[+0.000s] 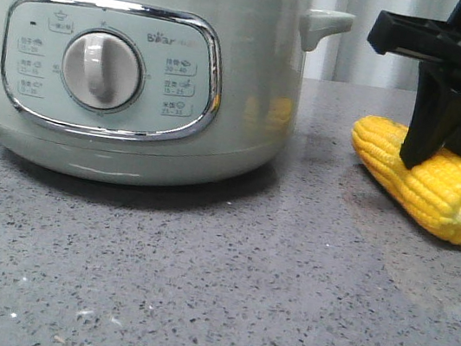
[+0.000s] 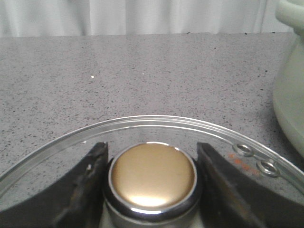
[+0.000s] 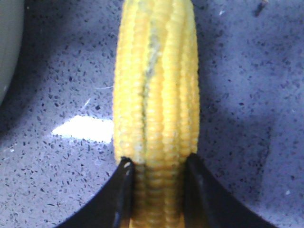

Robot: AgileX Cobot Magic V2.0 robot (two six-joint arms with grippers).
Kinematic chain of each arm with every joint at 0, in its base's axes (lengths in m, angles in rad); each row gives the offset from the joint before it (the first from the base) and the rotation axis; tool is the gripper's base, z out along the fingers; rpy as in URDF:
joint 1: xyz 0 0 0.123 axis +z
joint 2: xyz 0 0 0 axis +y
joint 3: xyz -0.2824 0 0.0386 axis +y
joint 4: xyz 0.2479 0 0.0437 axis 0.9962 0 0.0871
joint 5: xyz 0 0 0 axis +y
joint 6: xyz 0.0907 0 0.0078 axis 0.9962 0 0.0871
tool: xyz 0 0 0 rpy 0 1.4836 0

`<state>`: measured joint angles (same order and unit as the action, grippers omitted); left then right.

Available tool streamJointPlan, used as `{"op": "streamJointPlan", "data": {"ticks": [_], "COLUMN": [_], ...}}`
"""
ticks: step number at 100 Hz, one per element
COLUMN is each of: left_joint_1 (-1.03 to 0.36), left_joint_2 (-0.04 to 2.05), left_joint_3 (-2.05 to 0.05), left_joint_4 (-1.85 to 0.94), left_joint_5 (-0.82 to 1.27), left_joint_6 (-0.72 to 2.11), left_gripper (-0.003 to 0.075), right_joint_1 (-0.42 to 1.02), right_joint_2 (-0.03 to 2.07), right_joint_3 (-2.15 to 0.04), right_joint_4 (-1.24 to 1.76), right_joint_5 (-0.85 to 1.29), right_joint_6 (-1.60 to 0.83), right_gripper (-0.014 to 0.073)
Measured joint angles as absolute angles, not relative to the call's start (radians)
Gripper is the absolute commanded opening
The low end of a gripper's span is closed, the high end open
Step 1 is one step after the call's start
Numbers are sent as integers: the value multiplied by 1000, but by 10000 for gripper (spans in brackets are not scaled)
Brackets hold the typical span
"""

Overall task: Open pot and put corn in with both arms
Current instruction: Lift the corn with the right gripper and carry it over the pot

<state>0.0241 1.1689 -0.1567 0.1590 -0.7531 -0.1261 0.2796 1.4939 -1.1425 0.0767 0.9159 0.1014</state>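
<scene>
Two grippers are at work around the pot. To its right, the corn lies on the grey speckled table, the right gripper closed against both its sides. The left gripper pinches the gold knob of a glass lid just beside the pot's wall.

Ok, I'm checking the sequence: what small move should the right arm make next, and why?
Probably lift the corn straight up. The right gripper has its jaws against both sides of the cob, which lies on the counter beside the pot, whose steel rim stands well above it.
</scene>
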Motion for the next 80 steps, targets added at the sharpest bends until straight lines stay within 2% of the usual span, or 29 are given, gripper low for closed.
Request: {"op": "streamJointPlan", "data": {"ticks": [12, 18, 47, 80], "left_joint_1": [24, 24, 24, 24], "left_joint_2": [1194, 1199, 1194, 1038], "left_joint_3": [-161, -162, -165, -165], "left_joint_4": [166, 166, 166, 172], "left_joint_5": [-774, -783, -809, -803], "left_joint_6": [-130, -136, -172, -178], "left_gripper": [330, 369, 379, 379], "right_joint_1": [280, 280, 280, 280], "right_joint_2": [1494, 1494, 1494, 1438], "right_joint_3": [-1143, -1143, -1147, -1165], "right_joint_4": [77, 77, 77, 35], "right_joint_5": [916, 917, 929, 1001], "right_joint_6": [101, 101, 101, 82], "right_gripper": [36, 36, 36, 36]}}
